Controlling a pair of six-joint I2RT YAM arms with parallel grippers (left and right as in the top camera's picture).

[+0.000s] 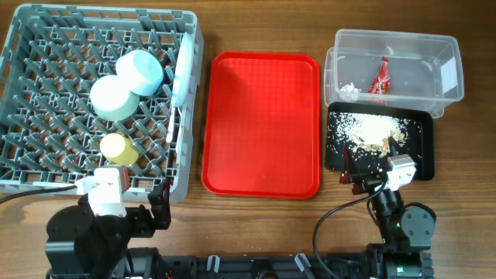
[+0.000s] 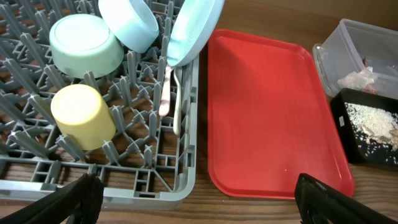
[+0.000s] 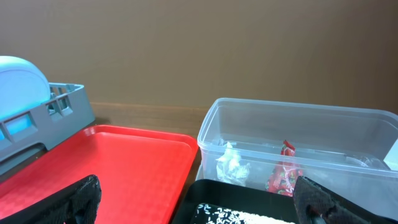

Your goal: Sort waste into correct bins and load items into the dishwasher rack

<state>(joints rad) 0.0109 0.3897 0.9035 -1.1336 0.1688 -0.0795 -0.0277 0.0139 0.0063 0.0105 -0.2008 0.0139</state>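
Note:
The grey dishwasher rack (image 1: 46, 155) stands at the left. It holds a light blue bowl (image 1: 139, 71), a pale green bowl (image 1: 114, 98), a yellow cup (image 1: 118, 147) and a light blue plate (image 1: 184, 70) upright on edge. Two white utensils (image 2: 176, 109) lie beneath the plate. The clear tub (image 1: 395, 70) holds the red wrapper (image 1: 382, 77) and crumpled paper (image 1: 349, 91). The black tray (image 1: 425, 151) holds rice crumbs (image 1: 372, 130). My left gripper (image 2: 205, 202) is open and empty at the rack's near right corner. My right gripper (image 3: 199, 202) is open and empty above the black tray's near edge.
A large red serving tray (image 1: 262, 124) lies between the rack and the bins, with nothing on it. The tabletop is brown wood. Both arm bases sit at the near table edge.

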